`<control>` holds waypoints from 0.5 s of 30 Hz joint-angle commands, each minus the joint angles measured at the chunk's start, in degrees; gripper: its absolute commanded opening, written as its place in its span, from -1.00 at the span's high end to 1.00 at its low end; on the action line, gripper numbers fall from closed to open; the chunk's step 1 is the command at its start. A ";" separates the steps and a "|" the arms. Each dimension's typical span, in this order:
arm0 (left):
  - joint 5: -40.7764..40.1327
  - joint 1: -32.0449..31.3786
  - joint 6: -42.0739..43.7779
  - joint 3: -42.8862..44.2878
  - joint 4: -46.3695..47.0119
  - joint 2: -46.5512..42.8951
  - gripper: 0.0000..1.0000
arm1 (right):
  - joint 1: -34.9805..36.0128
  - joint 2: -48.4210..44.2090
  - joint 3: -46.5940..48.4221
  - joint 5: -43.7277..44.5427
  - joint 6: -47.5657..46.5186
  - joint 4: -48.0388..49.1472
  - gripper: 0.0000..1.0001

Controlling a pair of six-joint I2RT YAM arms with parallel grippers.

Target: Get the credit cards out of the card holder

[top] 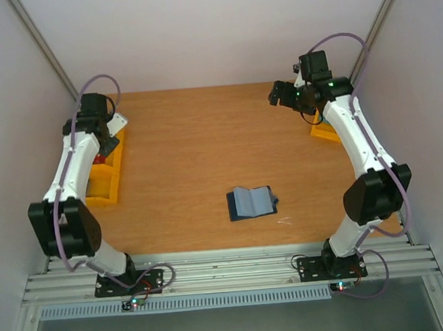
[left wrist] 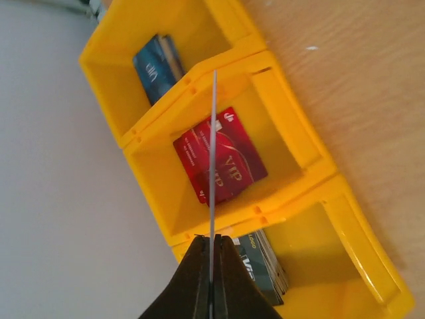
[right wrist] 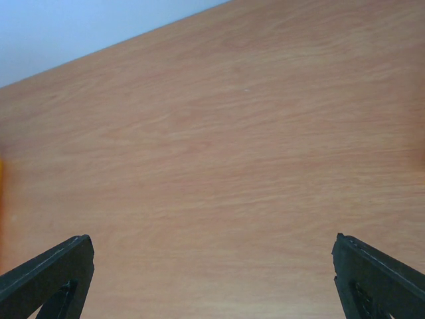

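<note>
The card holder (top: pixel 251 202), a dark navy wallet, lies open on the table's near middle with its blue-grey inside up. My left gripper (top: pixel 115 129) hovers over the left yellow bins and is shut on a thin credit card (left wrist: pixel 213 153), seen edge-on as a grey line above the middle compartment; it shows dark grey in the top view (top: pixel 119 120). My right gripper (top: pixel 279 93) is open and empty, high over the far right of the table; its fingers (right wrist: pixel 60 266) frame bare wood. The wallet is far from both grippers.
The left row of yellow bins (left wrist: pixel 292 139) holds a red VIP card (left wrist: pixel 242 163), a blue card (left wrist: pixel 154 66) and a dark card stack (left wrist: pixel 269 269). Another yellow bin (top: pixel 325 133) sits at the right edge. A small white scrap (top: pixel 285 221) lies near the wallet.
</note>
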 commanded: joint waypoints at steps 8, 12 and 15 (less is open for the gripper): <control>-7.98 8.10 -15.63 12.59 -3.21 17.17 1.00 | -1.04 16.41 12.69 6.85 6.79 -2.77 -0.97; -8.05 8.62 -15.82 12.29 -3.82 19.79 0.99 | -1.04 25.10 24.18 9.47 6.86 -8.52 -0.97; -8.24 8.86 -16.12 15.82 -4.62 22.75 0.99 | -1.03 31.87 35.06 9.04 6.80 -13.61 -0.97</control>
